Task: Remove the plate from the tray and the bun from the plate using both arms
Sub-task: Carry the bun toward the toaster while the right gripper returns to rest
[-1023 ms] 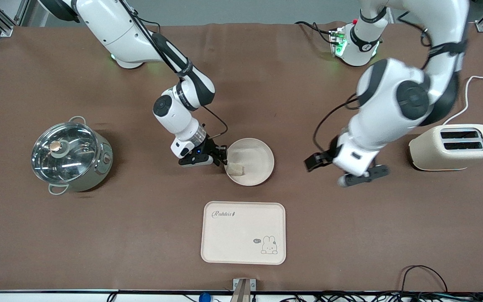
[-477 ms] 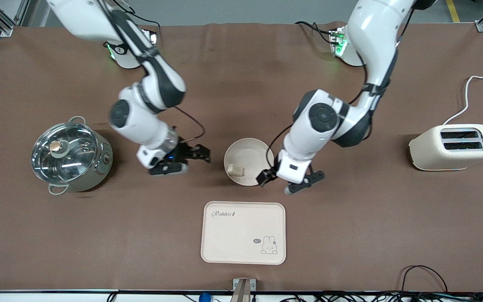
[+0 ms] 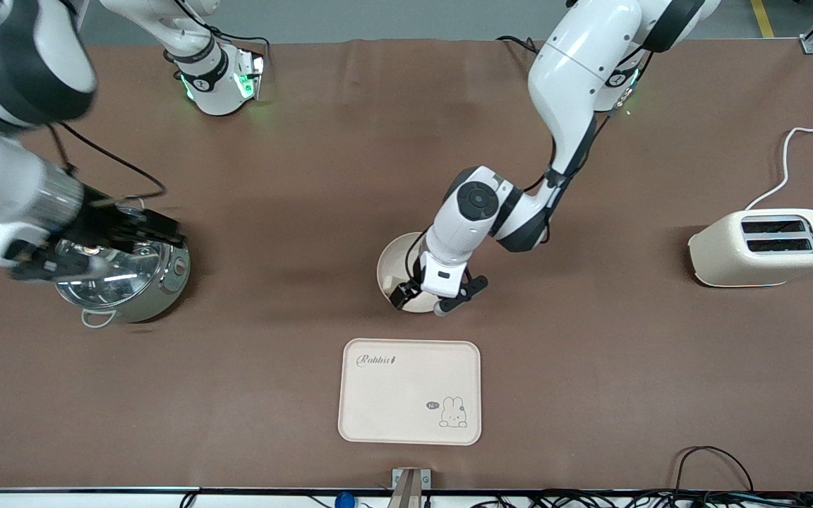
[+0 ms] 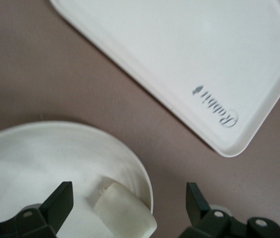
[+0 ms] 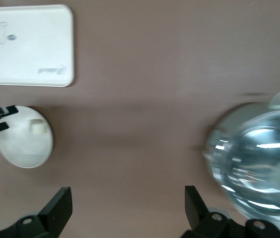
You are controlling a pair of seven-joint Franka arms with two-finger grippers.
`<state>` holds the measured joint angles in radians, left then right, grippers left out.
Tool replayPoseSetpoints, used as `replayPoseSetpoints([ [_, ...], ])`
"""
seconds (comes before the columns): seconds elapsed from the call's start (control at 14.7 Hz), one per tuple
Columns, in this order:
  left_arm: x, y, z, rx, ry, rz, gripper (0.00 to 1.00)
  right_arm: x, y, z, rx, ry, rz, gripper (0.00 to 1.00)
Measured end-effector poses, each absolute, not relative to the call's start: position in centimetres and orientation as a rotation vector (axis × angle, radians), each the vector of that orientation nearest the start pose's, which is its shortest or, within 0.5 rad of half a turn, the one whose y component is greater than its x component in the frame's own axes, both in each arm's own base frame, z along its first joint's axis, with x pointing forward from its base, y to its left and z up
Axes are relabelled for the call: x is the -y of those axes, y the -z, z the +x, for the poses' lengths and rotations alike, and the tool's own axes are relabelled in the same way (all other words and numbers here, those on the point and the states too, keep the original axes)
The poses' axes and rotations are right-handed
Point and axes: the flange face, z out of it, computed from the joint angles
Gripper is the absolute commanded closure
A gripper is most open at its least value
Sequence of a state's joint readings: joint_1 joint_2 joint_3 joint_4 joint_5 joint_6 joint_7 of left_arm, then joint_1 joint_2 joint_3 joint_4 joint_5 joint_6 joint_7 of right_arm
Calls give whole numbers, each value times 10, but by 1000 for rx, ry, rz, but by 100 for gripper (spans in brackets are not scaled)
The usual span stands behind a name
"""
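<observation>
Left pincer (image 3: 426, 299): low over the plate (image 3: 396, 255), at the part of the rim nearest the front camera. Fingers spread wide, nothing between them. In the left wrist view one finger (image 4: 58, 206) sits over the plate's inside and the other (image 4: 198, 203) over bare tabletop (image 4: 40, 74), so the rim (image 4: 145, 176) falls in the gap (whether either finger touches the rim, cannot tell).

Bun (image 4: 125, 210): lying in the plate, against the inner wall at the rim, between the spread fingers in the left wrist view. In the front view it is mostly hidden under the left pincer; the right wrist view shows it as a small pale lump (image 5: 36, 127) inside the plate (image 5: 23, 144).

Plate: flat on the tabletop, mid-table, partly covered by the left arm's wrist. Tray (image 3: 410, 391) with the rabbit drawing lies nearer to the front camera than the plate, apart from it, a strip of tabletop between them (tray corner with lettering shows clearly in the left wrist view (image 4: 214, 64)).

Right pincer (image 3: 89, 243): up in the air over the steel pot (image 3: 142, 282) with the glass lid, toward the right arm's end of the table. Fingers wide apart, holding nothing; right wrist view shows the pot (image 5: 256, 158) beside one finger (image 5: 194, 206).

Toaster (image 3: 763, 247): near the left arm's end of the table, well apart from the plate.
</observation>
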<state>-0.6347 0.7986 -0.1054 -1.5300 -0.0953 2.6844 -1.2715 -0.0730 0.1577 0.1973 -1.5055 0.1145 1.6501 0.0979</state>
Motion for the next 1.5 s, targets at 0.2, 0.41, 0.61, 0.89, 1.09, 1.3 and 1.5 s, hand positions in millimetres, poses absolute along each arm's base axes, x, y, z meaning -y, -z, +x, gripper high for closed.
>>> replayPoseSetpoints([
  [0.2, 498, -215, 546, 1223, 110, -3287, 0, -54, -622, 578, -8, -42, -3088, 0],
  [0.41, 507, -215, 537, 1248, 95, -3280, 0, -19, -657, 552, -104, -26, -3123, 0],
  [0.61, 511, -206, 533, 1258, 91, -3278, 0, 23, -672, 539, -207, -6, -3129, 0],
  [0.89, 513, -184, 528, 1259, 99, -3285, 40, 46, -669, 539, -170, -16, -3130, 0],
  [1.09, 517, -182, 524, 1274, 93, -3283, 76, 44, -669, 539, -143, -16, -3132, 0],
  [1.3, 518, -185, 526, 1292, 95, -3282, 79, 42, -669, 539, -118, -17, -3133, 0],
  [1.5, 517, -189, 529, 1295, 98, -3277, 87, 42, -669, 539, -113, -11, -3133, 0],
])
